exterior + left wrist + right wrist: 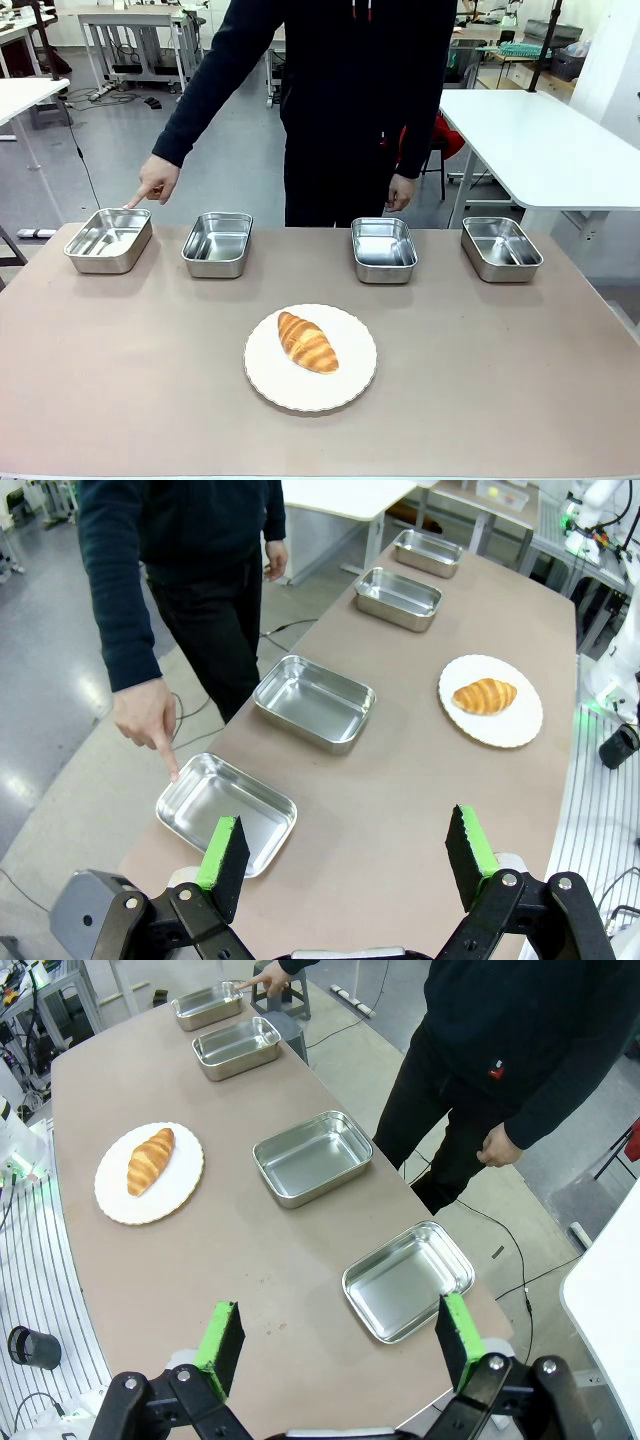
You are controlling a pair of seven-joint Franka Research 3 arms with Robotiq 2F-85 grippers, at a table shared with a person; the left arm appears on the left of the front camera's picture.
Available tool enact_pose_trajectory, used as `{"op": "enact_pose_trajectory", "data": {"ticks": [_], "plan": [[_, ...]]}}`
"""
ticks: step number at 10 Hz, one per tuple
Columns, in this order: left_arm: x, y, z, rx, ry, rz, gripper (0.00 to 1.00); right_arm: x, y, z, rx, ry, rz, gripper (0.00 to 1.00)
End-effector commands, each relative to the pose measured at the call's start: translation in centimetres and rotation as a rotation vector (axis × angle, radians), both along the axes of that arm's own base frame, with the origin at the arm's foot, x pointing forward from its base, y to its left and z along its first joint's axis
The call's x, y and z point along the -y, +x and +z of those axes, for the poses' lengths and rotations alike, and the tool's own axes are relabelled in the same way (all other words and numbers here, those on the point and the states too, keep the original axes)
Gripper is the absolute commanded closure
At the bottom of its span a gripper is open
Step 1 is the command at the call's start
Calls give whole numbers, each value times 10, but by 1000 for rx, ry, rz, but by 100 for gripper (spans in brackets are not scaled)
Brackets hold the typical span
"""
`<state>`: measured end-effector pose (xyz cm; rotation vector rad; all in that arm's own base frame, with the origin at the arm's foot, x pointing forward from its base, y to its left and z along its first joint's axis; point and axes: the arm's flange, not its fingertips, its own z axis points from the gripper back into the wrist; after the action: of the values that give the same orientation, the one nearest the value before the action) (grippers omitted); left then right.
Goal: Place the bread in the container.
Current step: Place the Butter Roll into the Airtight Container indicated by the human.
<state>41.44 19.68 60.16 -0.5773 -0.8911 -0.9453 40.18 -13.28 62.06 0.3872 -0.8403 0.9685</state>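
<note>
At the upper left of the front view, a person's hand (155, 182) points one finger at the rim of the leftmost steel container (108, 240). To its right stand a second pan (217, 243), third pan (384, 249) and fourth pan (501, 247). In the lower middle, the croissant (307, 342) lies on a round white plate (300, 395). In the wrist views, the left gripper (345, 842) and right gripper (335, 1332) are spread wide, grasping nothing.

Four pans stand in a row along the table's (120, 400) far edge. The container (108, 240) is nearest the far left corner, with a second pan (217, 243) just right of it. A third pan (384, 249) sits right of the middle and a fourth pan (501, 248) toward the far right corner. The plate (262, 385) lies mid-table, before the gap between second and third, with the bread (307, 341) on it. A person's hand (155, 182) reaches from behind the far edge, fingertip at the container's far rim.
</note>
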Motion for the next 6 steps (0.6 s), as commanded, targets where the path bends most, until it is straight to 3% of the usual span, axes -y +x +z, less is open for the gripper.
{"op": "enact_pose_trajectory", "data": {"ticks": [1,3,6], "plan": [[1,0,-1,10,3,-4,0,-2,0,2,6,-2,4,0],[0,0,0,0,0,0,0,-2,0,2,6,-2,4,0],[90,-23,28,-70,38,43,0,-2,0,2,6,-2,4,0]]}}
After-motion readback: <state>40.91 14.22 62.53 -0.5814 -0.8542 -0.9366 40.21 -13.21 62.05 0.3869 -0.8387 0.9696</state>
